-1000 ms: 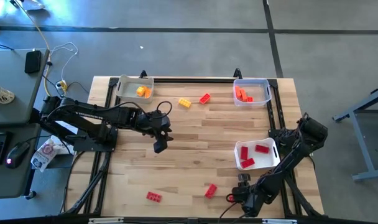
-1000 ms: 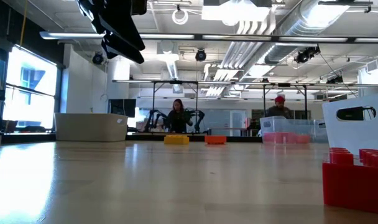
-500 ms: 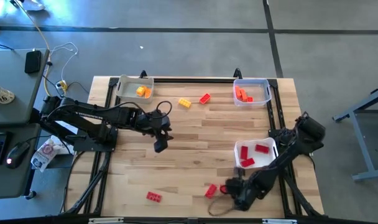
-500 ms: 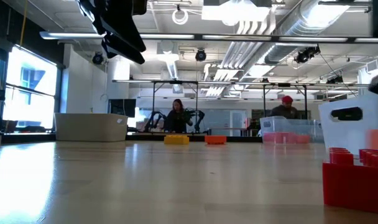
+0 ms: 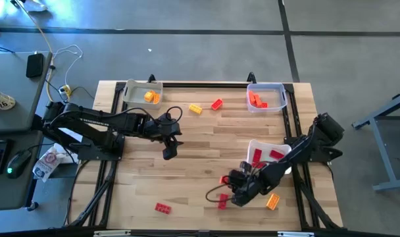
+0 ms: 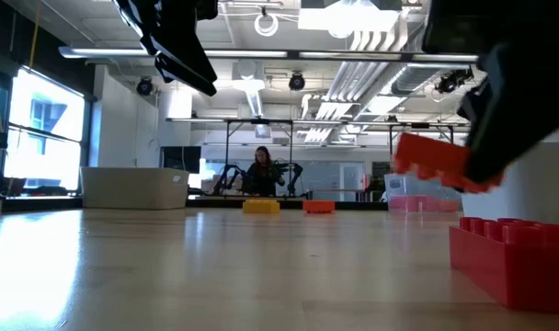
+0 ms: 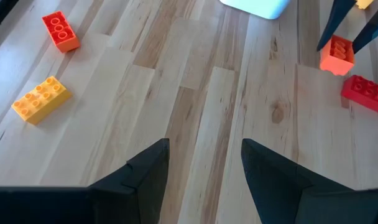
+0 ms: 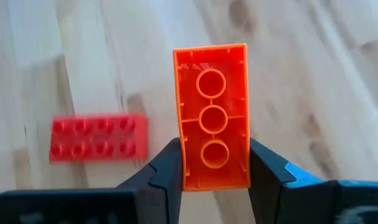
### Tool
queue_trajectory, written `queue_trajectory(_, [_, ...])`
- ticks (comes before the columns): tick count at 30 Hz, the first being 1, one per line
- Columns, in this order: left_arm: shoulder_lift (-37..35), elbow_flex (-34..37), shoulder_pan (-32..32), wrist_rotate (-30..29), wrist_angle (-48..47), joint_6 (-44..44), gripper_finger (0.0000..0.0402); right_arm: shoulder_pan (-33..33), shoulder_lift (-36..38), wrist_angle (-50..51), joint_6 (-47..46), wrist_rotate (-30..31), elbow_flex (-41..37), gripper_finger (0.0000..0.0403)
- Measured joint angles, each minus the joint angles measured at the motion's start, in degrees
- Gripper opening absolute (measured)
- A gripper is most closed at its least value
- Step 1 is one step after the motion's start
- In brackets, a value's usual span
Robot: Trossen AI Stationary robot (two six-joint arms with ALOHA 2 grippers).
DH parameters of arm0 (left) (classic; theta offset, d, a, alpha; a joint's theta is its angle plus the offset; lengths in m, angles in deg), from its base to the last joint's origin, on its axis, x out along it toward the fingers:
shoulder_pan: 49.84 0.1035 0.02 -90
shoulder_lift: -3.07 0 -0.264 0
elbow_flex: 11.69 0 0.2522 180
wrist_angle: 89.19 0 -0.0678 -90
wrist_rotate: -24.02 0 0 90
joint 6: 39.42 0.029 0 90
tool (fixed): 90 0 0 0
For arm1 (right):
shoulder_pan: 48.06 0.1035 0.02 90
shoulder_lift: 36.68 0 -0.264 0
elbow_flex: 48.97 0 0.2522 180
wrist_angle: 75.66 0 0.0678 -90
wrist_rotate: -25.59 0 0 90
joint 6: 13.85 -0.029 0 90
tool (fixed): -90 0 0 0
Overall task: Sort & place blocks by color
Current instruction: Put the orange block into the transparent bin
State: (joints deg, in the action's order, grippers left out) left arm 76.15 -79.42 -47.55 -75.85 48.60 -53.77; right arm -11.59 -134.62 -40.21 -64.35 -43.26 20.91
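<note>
Orange-red brick (image 8: 212,117) sits pinched between the fingers of my right gripper (image 8: 212,177), hollow underside facing the wrist camera, lifted clear of the table (image 5: 206,141) near its front right part. From the high view it hangs just beside a red brick (image 5: 222,202) lying flat on the wood, with the white tray of red bricks (image 5: 269,150) close behind my arm. I judge the brick light, stiff and a little slick: hard plastic that will not give. My fingers bear on its two long side walls near one end, so most of it juts out; a clamp nearer the middle would resist twisting better. The tray of orange-red bricks (image 5: 266,97) at the far right corner looks like its home. My left gripper (image 7: 201,165) hovers over the table's middle, fingers spread, holding nothing. Loose bricks remain: a yellow one (image 7: 41,98) and an orange-red one (image 7: 60,31) near the far edge, and another red one (image 5: 164,208) at the front.
</note>
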Motion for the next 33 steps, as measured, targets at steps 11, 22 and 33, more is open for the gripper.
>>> queue_trajectory(11, [0.0, 0.0, 0.0, -4.8, 0.0, 4.3, 0.0186, -4.1, 9.7, 0.6, 5.4, 12.4, 0.0, 0.0111])
queue_trajectory(22, [4.3, 0.0, 3.8, -9.4, 4.6, 12.9, 0.0186, -18.3, 20.5, 6.7, 20.3, 22.4, 0.1, 0.0111])
queue_trajectory(33, [9.6, 0.0, 13.8, -4.0, 12.2, 24.0, 0.0186, -37.4, 24.2, 18.3, 24.0, 21.2, 0.1, 0.0111])
